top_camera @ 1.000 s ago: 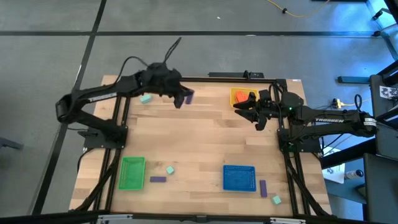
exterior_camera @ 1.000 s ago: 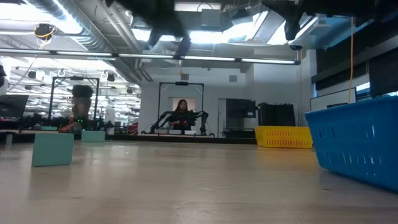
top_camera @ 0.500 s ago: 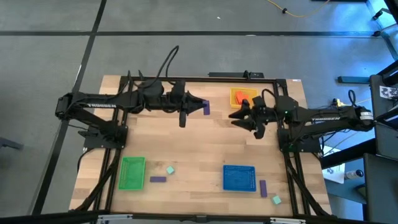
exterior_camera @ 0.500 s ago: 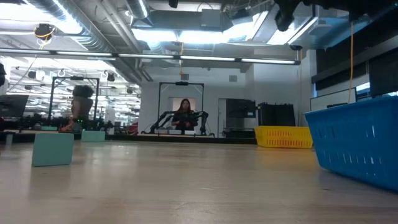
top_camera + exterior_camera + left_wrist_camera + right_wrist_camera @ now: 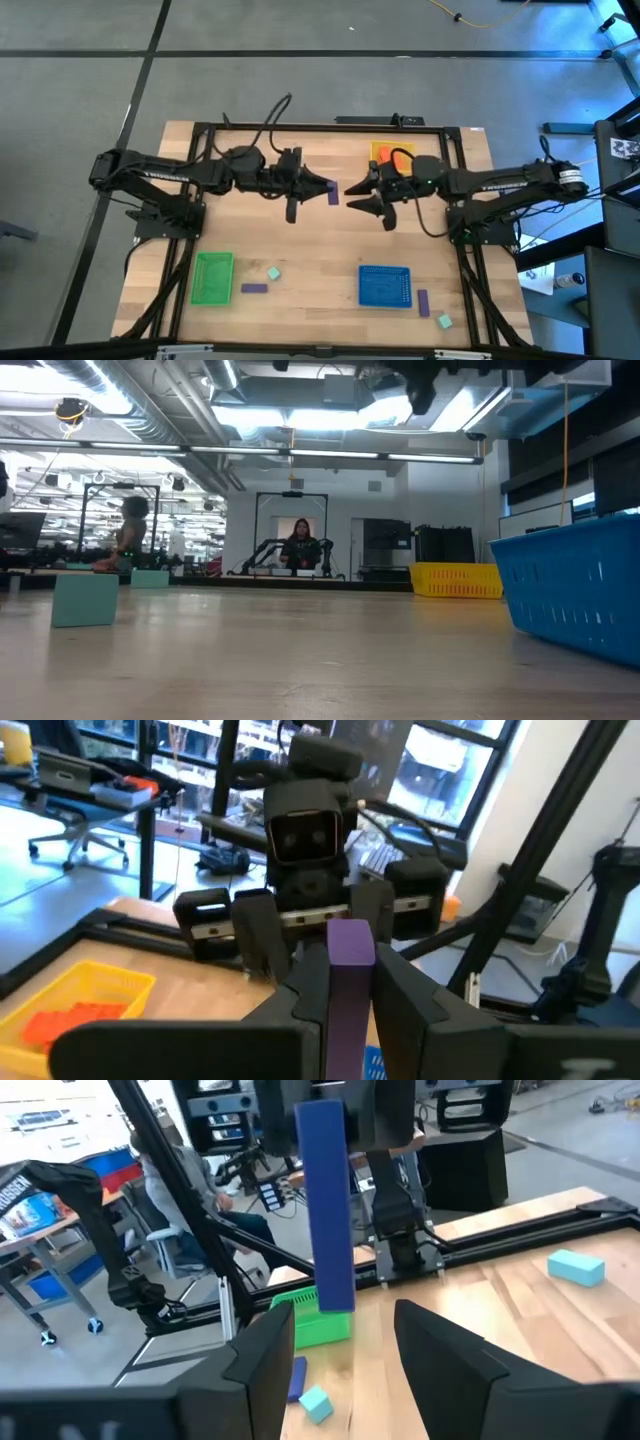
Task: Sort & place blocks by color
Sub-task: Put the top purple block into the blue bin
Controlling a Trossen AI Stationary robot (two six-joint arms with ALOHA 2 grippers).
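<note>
Wooden table (image 5: 310,245) carries a yellow tray (image 5: 383,151) at the far edge, green tray (image 5: 212,277) and blue tray (image 5: 384,286) near the front, with purple blocks (image 5: 254,288) and mint blocks (image 5: 273,272) loose beside them.

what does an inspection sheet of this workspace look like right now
surface: wooden table, black frame around it.
job's things: purple block in left tool; orange blocks in yellow tray; purple bar and mint cube beside green tray; purple bar and mint cube beside blue tray.
clutter: nothing seen.
grippers: left tool shut on purple block, mid-table; right tool open, facing it.
cables: black cable looping off left arm.
surroundings: people seated behind.
</note>
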